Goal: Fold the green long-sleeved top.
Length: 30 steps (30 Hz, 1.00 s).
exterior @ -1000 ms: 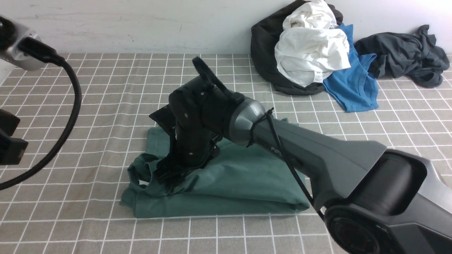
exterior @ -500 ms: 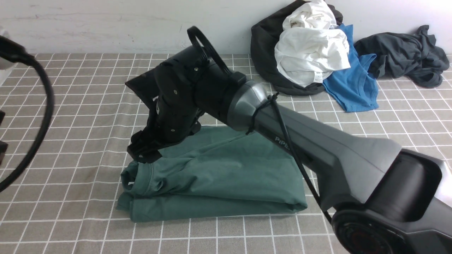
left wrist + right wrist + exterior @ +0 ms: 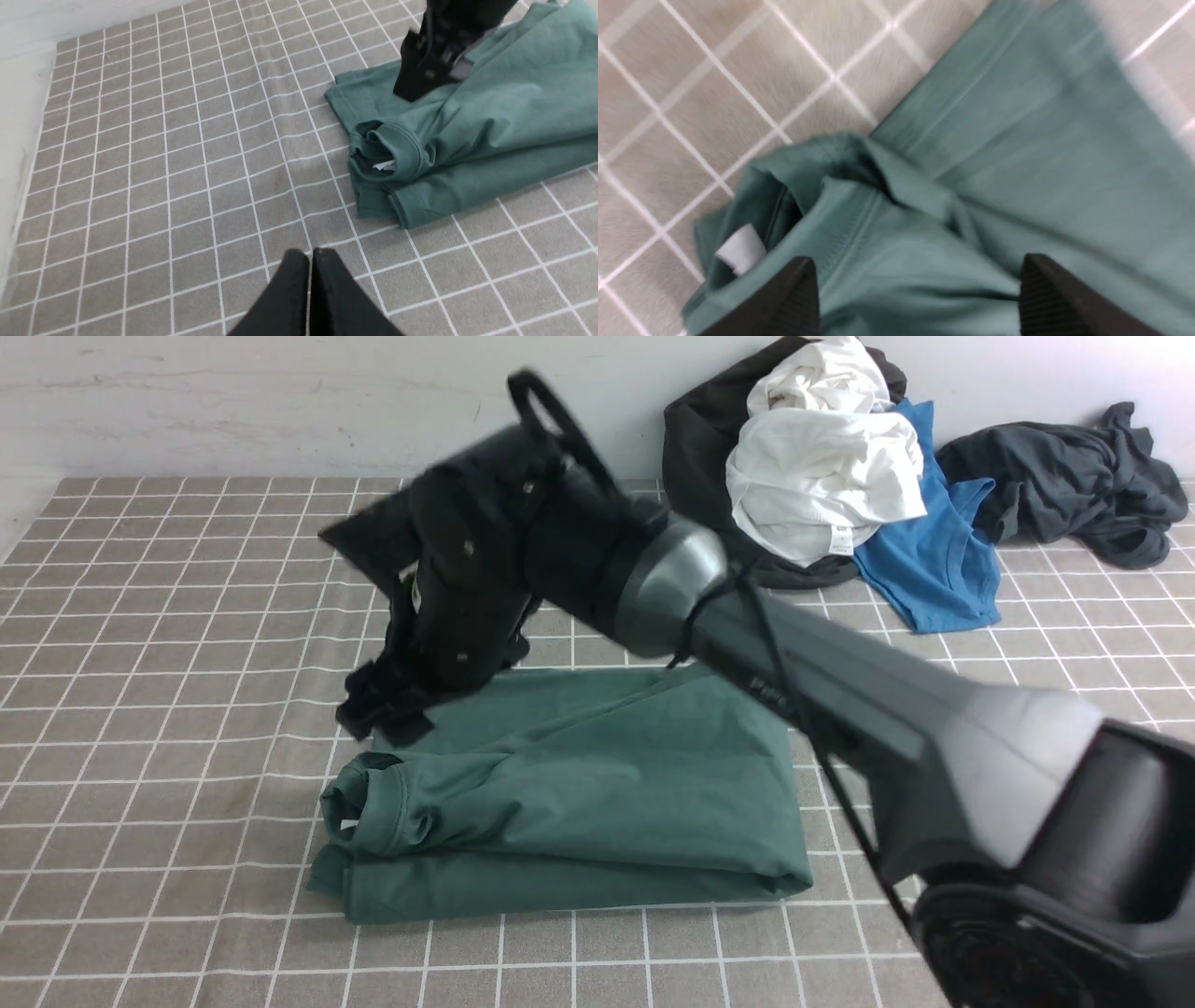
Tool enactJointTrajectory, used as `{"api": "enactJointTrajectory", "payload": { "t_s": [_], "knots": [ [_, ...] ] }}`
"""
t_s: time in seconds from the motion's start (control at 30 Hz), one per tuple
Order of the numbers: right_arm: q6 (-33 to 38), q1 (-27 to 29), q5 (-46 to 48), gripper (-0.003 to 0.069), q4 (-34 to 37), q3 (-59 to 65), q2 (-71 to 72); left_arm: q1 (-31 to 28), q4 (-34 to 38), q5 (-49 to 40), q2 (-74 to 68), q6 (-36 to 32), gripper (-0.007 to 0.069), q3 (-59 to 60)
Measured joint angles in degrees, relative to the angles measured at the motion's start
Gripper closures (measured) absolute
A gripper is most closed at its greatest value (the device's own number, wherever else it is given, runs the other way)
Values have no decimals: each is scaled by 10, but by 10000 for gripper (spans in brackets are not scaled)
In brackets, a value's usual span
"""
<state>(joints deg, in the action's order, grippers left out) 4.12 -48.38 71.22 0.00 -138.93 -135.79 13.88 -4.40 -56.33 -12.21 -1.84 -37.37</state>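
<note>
The green long-sleeved top (image 3: pixel 579 803) lies folded into a thick rectangle on the checked cloth, its ribbed neck and a white label at its left end. My right gripper (image 3: pixel 378 714) hangs just above the top's back left corner, clear of the fabric. In the right wrist view that gripper (image 3: pixel 920 280) stands open, and the top (image 3: pixel 971 163) shows below the gap, blurred. My left gripper (image 3: pixel 310 254) is shut on nothing, high over bare cloth to the left of the top (image 3: pixel 490 126). The left arm is outside the front view.
A heap of clothes sits against the back wall at the right: a black garment (image 3: pixel 700 476), a white one (image 3: pixel 822 476), a bright blue t-shirt (image 3: pixel 934 560) and a dark grey garment (image 3: pixel 1064 485). The checked tablecloth (image 3: pixel 187 616) covers the table.
My right gripper has lifted off the top's neck end and moved up and to the left, leaving the fabric lying. The left arm and its cable have gone from the front view.
</note>
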Motion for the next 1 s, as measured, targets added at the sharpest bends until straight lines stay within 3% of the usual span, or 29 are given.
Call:
{"api": "enactJointTrajectory", "payload": {
  "t_s": [0.23, 0.37, 0.57, 0.7, 1.0],
  "knots": [
    [14, 0, 4, 319, -28, 57, 127, 0, -1, 79, 100, 18, 631, 102],
    [14, 0, 6, 474, -26, 163, 224, 0, -1, 87, 114, 18, 631, 130],
    [10, 0, -3, 630, -26, 348, 379, 0, -1, 97, 115, 18, 631, 138],
    [-7, 0, -76, 669, -26, 486, 515, 0, -1, 100, 115, 18, 631, 138],
    [-62, 0, -241, 673, -26, 770, 844, 0, -1, 100, 115, 18, 631, 138]
  ]
}}
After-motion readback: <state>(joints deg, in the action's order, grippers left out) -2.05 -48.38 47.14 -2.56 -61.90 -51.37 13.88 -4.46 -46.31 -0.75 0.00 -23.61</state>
